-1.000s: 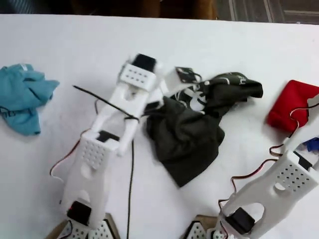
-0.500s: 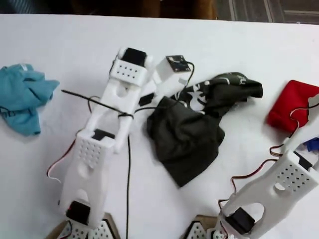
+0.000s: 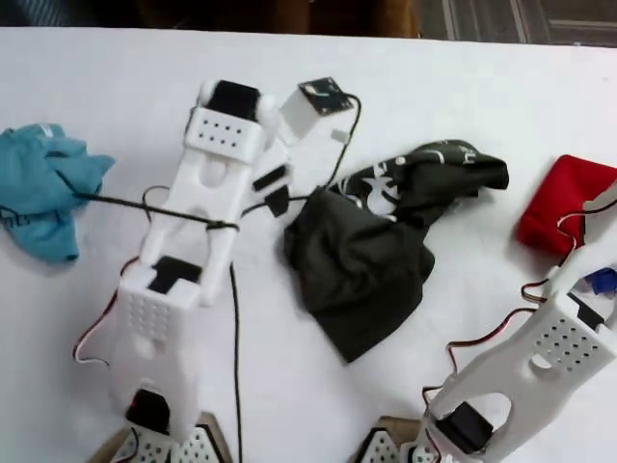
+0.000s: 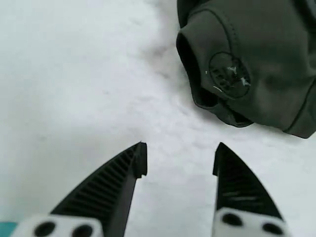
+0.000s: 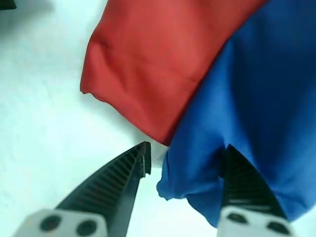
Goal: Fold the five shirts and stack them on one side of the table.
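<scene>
A crumpled black shirt (image 3: 371, 256) with white print lies mid-table; its collar (image 4: 232, 74) is seen in the left wrist view. My left gripper (image 3: 278, 190) (image 4: 180, 160) stands open just left of the shirt's edge, over bare table and apart from the cloth. A teal shirt (image 3: 43, 188) is bunched at the far left. At the right edge lies a folded red shirt (image 3: 569, 203) (image 5: 163, 64), with a blue shirt (image 5: 256, 113) (image 3: 603, 281) beside it. My right gripper (image 5: 186, 158) is open low over the blue shirt's edge, one finger against the cloth.
The white table (image 3: 453, 96) runs wide behind the shirts. A black cable (image 3: 234, 318) hangs along the left arm. The right arm's white body (image 3: 540, 357) fills the lower right corner, and both arm bases sit at the front edge.
The left arm has swung left and back, drawing its gripper away from the black shirt's left edge. The black shirt and the right arm have stayed put.
</scene>
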Controlling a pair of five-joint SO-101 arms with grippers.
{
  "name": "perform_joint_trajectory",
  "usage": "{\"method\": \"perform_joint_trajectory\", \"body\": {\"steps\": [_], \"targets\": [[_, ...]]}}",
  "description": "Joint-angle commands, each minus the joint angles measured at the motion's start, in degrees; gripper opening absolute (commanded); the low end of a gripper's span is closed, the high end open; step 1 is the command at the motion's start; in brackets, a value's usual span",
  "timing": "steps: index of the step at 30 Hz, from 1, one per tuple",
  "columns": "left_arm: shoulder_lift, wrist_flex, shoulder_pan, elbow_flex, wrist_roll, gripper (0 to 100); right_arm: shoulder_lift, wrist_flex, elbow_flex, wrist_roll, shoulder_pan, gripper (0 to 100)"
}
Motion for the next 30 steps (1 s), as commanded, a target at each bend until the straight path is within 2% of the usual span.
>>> {"method": "perform_joint_trajectory", "body": {"steps": [1,6,14,18,26,28,30], "targets": [[-5.8,0.9,-0.5,0.4,1.0,25,-4.1,1.4,-0.1,-0.7,0.0,23.4],[-13.4,0.9,2.5,7.4,1.1,25,-6.3,1.4,0.0,-0.5,-0.1,23.4],[-27.5,0.5,12.5,24.7,1.0,25,-6.8,1.4,0.1,-0.4,-0.6,23.4],[-29.8,0.8,13.3,28.2,1.0,25,-7.1,1.4,0.1,-0.4,-1.3,23.4],[-33.3,0.5,24.8,36.3,1.1,25,-6.8,1.4,0.1,-0.6,-1.4,23.4],[-33.3,0.2,25.4,36.3,1.1,25,-6.9,1.4,0.1,-0.6,-1.4,23.4],[-33.1,-3.8,23.2,36.7,1.0,25,-7.1,1.4,0.1,-0.6,-1.3,23.4]]}}
